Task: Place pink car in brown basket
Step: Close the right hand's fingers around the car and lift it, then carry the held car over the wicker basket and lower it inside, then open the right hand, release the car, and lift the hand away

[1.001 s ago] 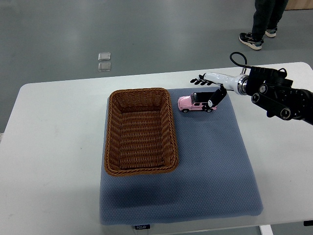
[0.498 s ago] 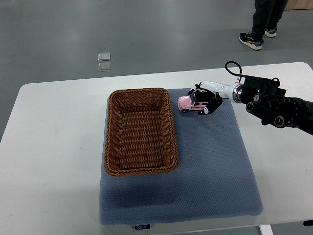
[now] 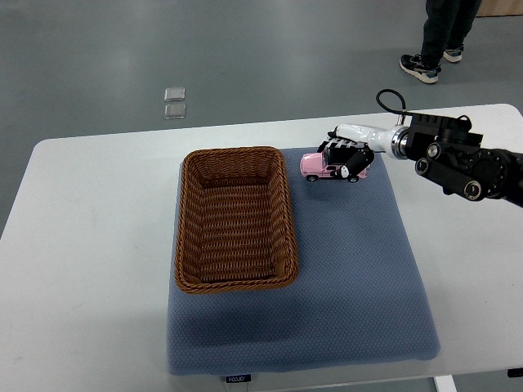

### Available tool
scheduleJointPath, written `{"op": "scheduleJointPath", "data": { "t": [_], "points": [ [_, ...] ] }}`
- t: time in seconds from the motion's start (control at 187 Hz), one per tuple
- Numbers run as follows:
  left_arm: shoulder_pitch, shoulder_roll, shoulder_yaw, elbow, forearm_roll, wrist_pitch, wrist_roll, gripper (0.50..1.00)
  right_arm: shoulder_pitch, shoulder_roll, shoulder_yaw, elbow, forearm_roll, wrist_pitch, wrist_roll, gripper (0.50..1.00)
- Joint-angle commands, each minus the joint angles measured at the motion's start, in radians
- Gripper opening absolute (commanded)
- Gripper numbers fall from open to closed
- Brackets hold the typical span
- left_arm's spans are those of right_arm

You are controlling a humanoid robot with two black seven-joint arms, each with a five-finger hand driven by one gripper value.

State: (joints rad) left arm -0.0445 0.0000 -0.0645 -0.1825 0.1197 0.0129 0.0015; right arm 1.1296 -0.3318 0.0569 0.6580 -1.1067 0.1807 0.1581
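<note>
At the mat's point(image 3: 351, 269) far right corner, the car point(image 3: 327, 167) is gripped by the right hand point(image 3: 346, 155). Black fingers point(image 3: 353, 163) are curled over the roof and rear end of the car; the hand is clamped on it, not spread. Whether the wheels are touching the mat cannot be told from above. The right arm point(image 3: 462, 155) is seen coming in from the right edge, over the white surface point(image 3: 90, 245). The car is positioned just beside the basket's point(image 3: 235, 217) far right corner, outside the rim, with its nose pointed toward the basket. The basket is set on the mat's left half. A person's legs point(image 3: 437, 37) are seen on the floor beyond the surface.
</note>
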Motion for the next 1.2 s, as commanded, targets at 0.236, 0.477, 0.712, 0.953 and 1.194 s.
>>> {"op": "scheduleJointPath", "data": {
  "t": [0.236, 0.477, 0.712, 0.953, 1.194],
  "points": [
    [0.0, 0.0, 0.002, -0.002, 0.0, -0.001, 0.0, 1.0, 0.177, -0.165, 0.015, 0.253, 0.022, 0.114, -0.014, 0.5],
    [0.0, 0.0, 0.002, -0.002, 0.0, -0.001, 0.0, 1.0, 0.197, -0.01, 0.018, 0.276, 0.059, 0.092, -0.038, 0.5],
    [0.0, 0.0, 0.002, -0.002, 0.0, -0.001, 0.0, 1.0, 0.177, 0.223, 0.001, 0.169, 0.085, 0.046, -0.037, 0.5],
    [0.0, 0.0, 0.002, -0.003, 0.0, -0.001, 0.0, 1.0, 0.119, 0.295, 0.003, 0.111, 0.08, 0.034, -0.031, 0.513],
    [0.0, 0.0, 0.003, -0.005, 0.0, -0.001, 0.0, 1.0, 0.045, 0.31, 0.001, 0.097, 0.076, -0.001, -0.029, 0.594]
  ]
}}
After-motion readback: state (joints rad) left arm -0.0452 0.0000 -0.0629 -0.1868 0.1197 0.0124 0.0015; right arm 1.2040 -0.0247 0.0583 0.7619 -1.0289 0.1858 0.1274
